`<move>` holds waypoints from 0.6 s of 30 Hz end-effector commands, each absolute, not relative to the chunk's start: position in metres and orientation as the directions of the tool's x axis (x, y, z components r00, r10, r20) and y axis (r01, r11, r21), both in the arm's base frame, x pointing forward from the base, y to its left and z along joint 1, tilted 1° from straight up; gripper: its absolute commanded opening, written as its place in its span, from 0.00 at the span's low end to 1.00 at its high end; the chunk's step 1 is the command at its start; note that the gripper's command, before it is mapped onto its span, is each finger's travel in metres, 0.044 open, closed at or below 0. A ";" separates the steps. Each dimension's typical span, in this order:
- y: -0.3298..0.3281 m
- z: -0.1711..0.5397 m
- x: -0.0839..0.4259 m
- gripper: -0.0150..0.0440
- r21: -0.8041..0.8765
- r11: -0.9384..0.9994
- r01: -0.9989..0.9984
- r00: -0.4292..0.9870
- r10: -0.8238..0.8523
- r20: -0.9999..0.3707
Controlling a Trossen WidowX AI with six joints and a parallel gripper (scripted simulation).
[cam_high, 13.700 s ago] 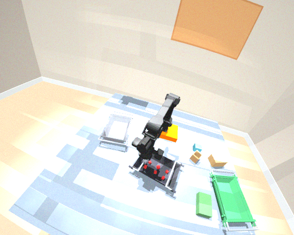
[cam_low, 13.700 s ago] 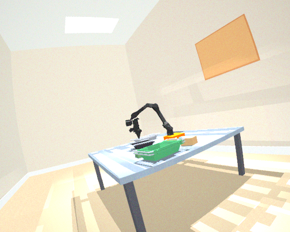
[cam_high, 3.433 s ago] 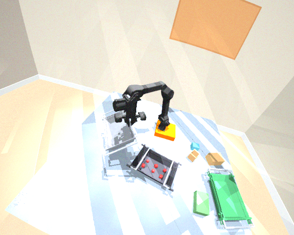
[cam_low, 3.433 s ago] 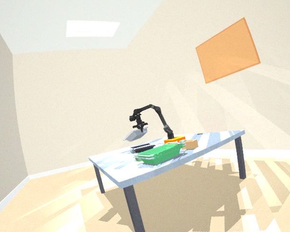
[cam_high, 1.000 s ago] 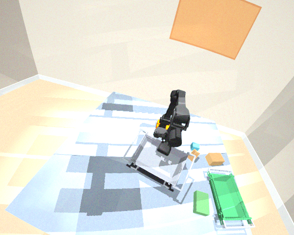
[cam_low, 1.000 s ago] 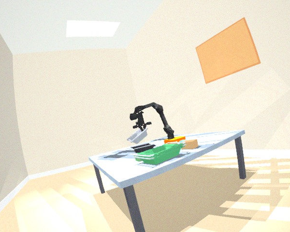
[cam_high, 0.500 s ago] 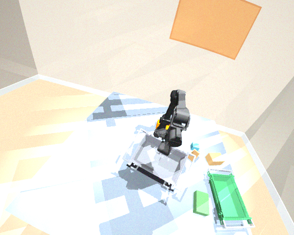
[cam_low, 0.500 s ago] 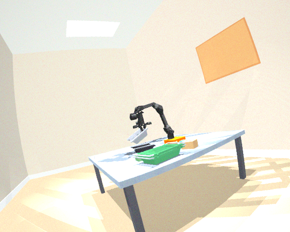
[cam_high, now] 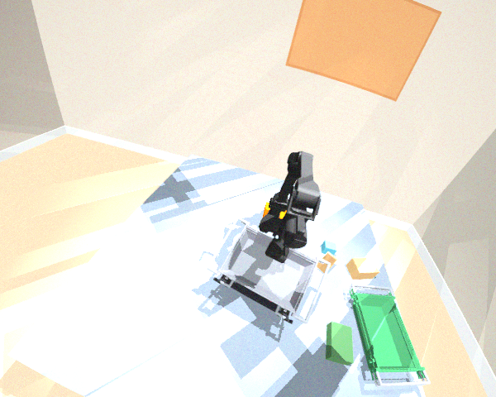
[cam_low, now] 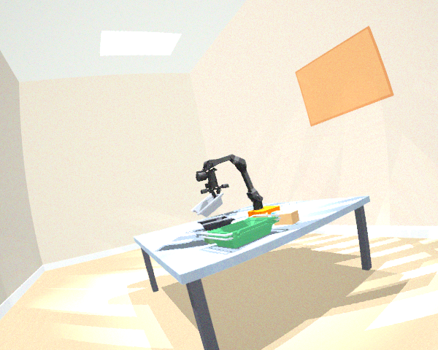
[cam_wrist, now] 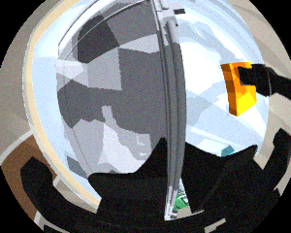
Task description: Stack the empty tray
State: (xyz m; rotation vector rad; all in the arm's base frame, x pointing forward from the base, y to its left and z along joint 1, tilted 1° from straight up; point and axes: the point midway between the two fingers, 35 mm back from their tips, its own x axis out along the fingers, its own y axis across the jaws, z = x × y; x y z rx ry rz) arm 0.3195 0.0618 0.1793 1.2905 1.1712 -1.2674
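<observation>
My gripper (cam_high: pixel 277 252) (cam_low: pixel 214 195) (cam_wrist: pixel 168 141) is shut on one long rim of the empty grey tray (cam_high: pixel 256 277) (cam_low: pixel 209 206) (cam_wrist: pixel 112 87). The tray hangs in the air, clearly tilted in the exterior view, with its wire bars out at its ends. The black tray (cam_high: pixel 252 297) (cam_low: pixel 215 224) stands on the table below it and is largely covered by the grey tray in the top view. Its load is hidden, and I cannot tell how its wire bars lie. The trays are apart in the exterior view.
A green tray (cam_high: pixel 387 333) (cam_low: pixel 245 233) with bars out at its ends stands near the table edge. A green block (cam_high: pixel 340 343), a tan block (cam_high: pixel 361 271) (cam_low: pixel 289 217), a small orange block (cam_high: pixel 328 260) and a cyan block (cam_high: pixel 327 247) lie around. An orange piece (cam_low: pixel 263 211) (cam_wrist: pixel 233 92) is by the arm's base.
</observation>
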 end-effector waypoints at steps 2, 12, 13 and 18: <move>0.061 0.185 0.320 0.25 0.028 -0.097 0.995 0.030 0.017 -0.999; 0.061 0.184 0.320 0.25 0.028 -0.097 0.995 0.030 0.017 -0.999; 0.062 0.184 0.321 0.25 0.028 -0.097 0.995 0.030 0.017 -0.999; 0.062 0.178 0.321 0.25 0.028 -0.097 0.995 0.030 0.017 -0.999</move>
